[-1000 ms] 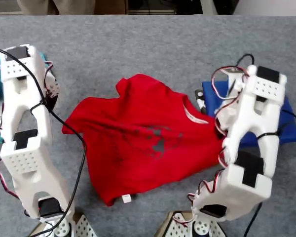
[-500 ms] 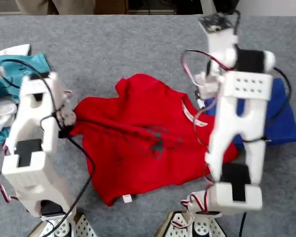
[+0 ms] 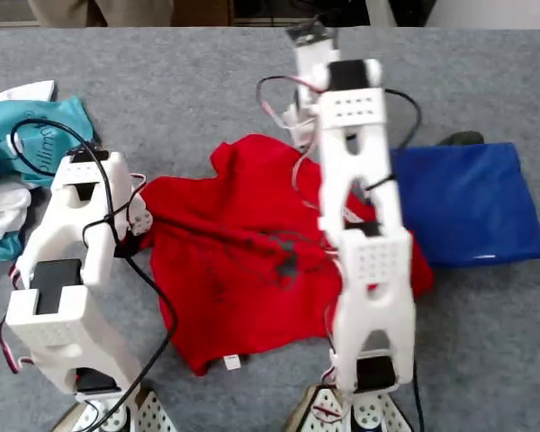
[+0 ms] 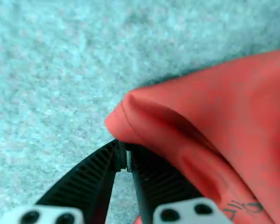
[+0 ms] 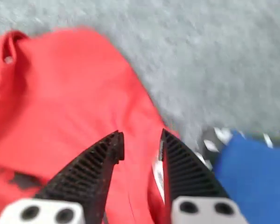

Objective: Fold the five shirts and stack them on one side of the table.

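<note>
Red shirt (image 3: 243,270) mid-table, right arm (image 3: 355,180) across it; blue shirt (image 3: 468,202) alongside

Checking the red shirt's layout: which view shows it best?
The high view: the red shirt lies spread nearly whole, the right arm over it. Left wrist view shows one pinched edge; right wrist view, the collar side.

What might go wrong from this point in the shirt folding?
The left end effector pinches only a hem corner of the red shirt, so it may slip out when pulled. The right end effector hangs open over the collar, close to the folded blue shirt, and might drag that too.
</note>
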Controlling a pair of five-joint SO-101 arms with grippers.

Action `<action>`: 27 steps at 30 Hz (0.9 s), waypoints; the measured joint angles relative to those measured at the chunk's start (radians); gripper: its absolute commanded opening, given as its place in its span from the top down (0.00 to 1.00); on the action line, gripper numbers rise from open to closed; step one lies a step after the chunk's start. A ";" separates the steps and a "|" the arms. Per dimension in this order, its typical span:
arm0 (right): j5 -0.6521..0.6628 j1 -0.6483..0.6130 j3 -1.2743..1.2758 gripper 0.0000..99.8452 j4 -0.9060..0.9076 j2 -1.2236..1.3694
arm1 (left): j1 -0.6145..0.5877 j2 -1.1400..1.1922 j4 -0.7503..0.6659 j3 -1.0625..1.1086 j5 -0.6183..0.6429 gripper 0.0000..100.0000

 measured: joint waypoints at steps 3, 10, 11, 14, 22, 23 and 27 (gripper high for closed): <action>-0.015 -0.051 -0.144 0.86 0.000 0.167 | 0.000 0.000 0.000 0.000 0.000 0.98; -0.089 -0.072 -0.282 0.97 0.054 0.377 | -0.014 -0.009 0.031 0.000 -0.031 0.98; -0.089 -0.072 -0.282 1.00 0.057 0.385 | -0.025 -0.009 0.035 -0.003 -0.031 0.98; -0.089 -0.057 -0.273 1.00 0.060 0.387 | -0.057 -0.009 0.043 -0.026 -0.038 0.98; -0.094 0.031 -0.055 1.00 0.060 0.295 | -0.101 -0.009 0.091 -0.078 -0.101 0.98; -0.094 0.043 0.003 1.00 0.060 0.261 | -0.103 -0.009 0.106 -0.086 -0.109 0.98; -0.072 0.084 0.279 1.00 0.060 0.098 | -0.103 -0.009 0.150 -0.121 -0.135 0.98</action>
